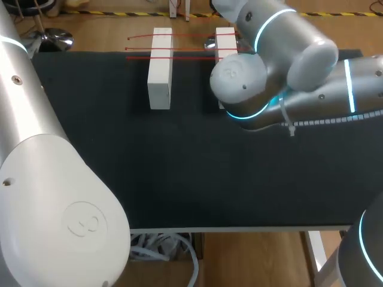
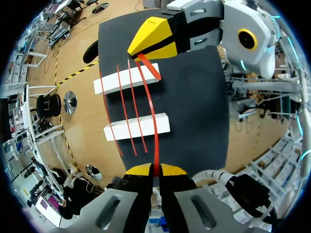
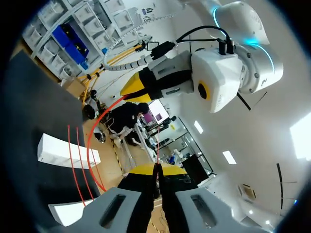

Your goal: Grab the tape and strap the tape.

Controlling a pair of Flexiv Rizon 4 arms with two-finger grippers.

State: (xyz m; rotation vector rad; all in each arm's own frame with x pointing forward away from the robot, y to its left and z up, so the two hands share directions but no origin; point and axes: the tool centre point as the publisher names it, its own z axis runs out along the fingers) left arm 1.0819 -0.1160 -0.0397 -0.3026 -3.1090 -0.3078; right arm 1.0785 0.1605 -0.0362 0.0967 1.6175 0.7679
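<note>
- Honestly, the head view doesn't give you much. Two white blocks sit at the far edge of the desk, with red strips running across from one to the other. My right arm hangs over the block nearer the far right corner. Both grippers are hidden here, so I can't tell their state from this angle.
- The left wrist view is the useful one. The left gripper is pinched narrow on one end of the tape. From there the tape runs over both blocks to the right gripper, which is clamped on the other end just past the further block. Three strips already lie across the blocks, just beside the held one.
- My worry here is that the tape is thin and gripped right at the yellow tips. One arm pulling harder than the other could slide it straight out. Any sideways drift would probably drag it onto the neighbouring strips or nudge a block.
- In the right wrist view, the right gripper is closed down with just a red sliver between its tips. The tape bows out in a loose arc towards the left gripper, above the blocks.
- That slack looks like the other risk. Lowered as it is, I'd guess it lands twisted or crooked rather than flat across both blocks.
</note>
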